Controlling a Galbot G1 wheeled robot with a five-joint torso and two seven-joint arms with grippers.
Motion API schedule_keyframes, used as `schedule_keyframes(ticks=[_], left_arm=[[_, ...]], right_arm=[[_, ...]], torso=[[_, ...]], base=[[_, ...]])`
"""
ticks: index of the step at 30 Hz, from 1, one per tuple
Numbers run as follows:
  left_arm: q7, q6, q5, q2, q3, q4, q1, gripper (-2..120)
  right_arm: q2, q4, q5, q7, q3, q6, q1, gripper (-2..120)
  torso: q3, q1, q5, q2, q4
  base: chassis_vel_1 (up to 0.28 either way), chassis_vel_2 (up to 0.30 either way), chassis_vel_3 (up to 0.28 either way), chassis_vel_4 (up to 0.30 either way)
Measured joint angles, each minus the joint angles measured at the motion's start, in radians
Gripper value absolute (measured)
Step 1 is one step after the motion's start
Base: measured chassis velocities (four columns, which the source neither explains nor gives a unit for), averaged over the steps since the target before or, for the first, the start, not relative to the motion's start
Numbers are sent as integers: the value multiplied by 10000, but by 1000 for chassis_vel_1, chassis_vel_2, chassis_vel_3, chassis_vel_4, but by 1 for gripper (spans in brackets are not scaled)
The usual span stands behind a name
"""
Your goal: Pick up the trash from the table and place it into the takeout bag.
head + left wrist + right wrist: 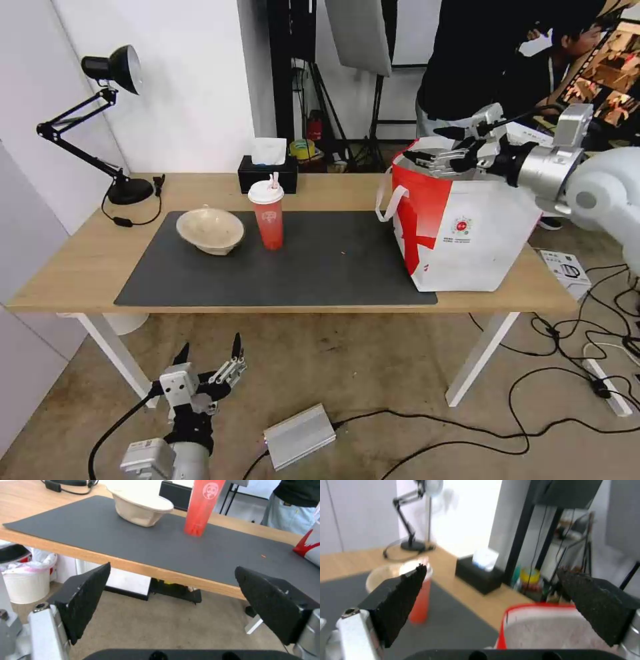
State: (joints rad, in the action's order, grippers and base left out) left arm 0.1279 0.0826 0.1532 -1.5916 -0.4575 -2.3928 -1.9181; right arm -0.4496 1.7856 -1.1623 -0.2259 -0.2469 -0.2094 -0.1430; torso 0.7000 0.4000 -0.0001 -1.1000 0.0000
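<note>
Cup (pixel 267 217) and bowl (pixel 211 231) stand upright on our bench (pixel 333 187), left of the bag (pixel 467 227). Our right tool (pixel 433 157), spread and apparently empty, hovers over the bag mouth; our left tool (pixel 208 360), also spread, hangs below the bench edge, nearer both.

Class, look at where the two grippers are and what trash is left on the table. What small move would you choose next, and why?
Probably swing the right gripper, jaws open and empty above the takeout bag, toward the red drink cup. The cup and the beige pulp bowl are on the mat, and the cup is nearer. The left gripper hangs open below the table edge.
</note>
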Motion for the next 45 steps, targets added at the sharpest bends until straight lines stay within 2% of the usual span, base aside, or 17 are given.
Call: schedule_keyframes(ticks=[4,5,8,10,13,14,18,24,28,30,33,35,36,39,45], left_arm=[[2,-29,-1,5,-67,-41,-2,100],[2,-29,-1,5,-67,-41,-2,100],[7,-88,-10,3,-68,61,40,100],[12,-98,-14,1,-69,89,57,100],[17,-112,-24,-2,-19,147,103,100],[17,-112,-24,-2,-19,147,103,100],[17,-118,-23,-1,-29,146,125,100],[17,-139,-6,21,-83,102,104,100],[17,-152,10,35,-106,48,110,100],[17,-155,10,37,-105,47,113,100],[18,-207,8,20,-49,79,148,100],[17,-212,6,13,-34,90,153,100],[17,-224,4,7,-19,97,156,100],[15,-231,-13,23,-19,97,151,100],[8,-232,-26,100,-44,78,117,100]], right_arm=[[163,797,-187,1773,-322,1844,-337,100],[163,797,-187,1773,-322,1844,-337,100],[93,1381,-150,2819,-285,3021,-857,100],[56,1546,-116,3061,-215,3242,-1053,100],[-201,2328,539,4195,88,4066,-2006,100],[-201,2328,539,4195,88,4066,-2006,100],[-585,3402,1378,5509,729,4428,-3426,100],[-812,4155,2065,6097,1565,4531,-4994,100],[-1053,4872,2858,6647,2601,4592,-7022,100],[-1082,4920,2947,6694,2679,4600,-7178,100],[-1525,5215,3886,7077,3422,4682,-8784,100],[-1616,5230,4082,7095,3558,4713,-9095,100],[-1880,5250,4552,7104,3891,4840,-9958,100],[-2260,5300,4958,7106,4204,5029,-11053,100],[-2740,5332,5394,7103,4383,5116,-12025,100]], torso=[[0,0,0,0,0],[0,0,0,0,0],[0,0,0,0,0],[0,0,0,0,1],[0,-1,0,-1,0],[0,-1,0,-1,0],[0,0,-1,0,1],[0,0,0,-1,1],[-1,-1,0,0,-1],[-1,-1,0,-1,-1],[0,-1,1,0,1],[0,-1,1,-1,0],[0,-1,2,-1,-2],[0,-1,1,-1,0],[0,-1,0,-1,-1]], base=[[0,0,0,0],[0,0,0,0],[0,0,0,0],[0,0,0,0],[0,0,0,0],[0,0,0,0],[0,0,0,0],[0,0,0,0],[0,0,0,0],[0,0,0,0],[0,0,0,0],[0,0,0,0],[0,0,0,0],[0,0,0,0],[0,0,0,0]])
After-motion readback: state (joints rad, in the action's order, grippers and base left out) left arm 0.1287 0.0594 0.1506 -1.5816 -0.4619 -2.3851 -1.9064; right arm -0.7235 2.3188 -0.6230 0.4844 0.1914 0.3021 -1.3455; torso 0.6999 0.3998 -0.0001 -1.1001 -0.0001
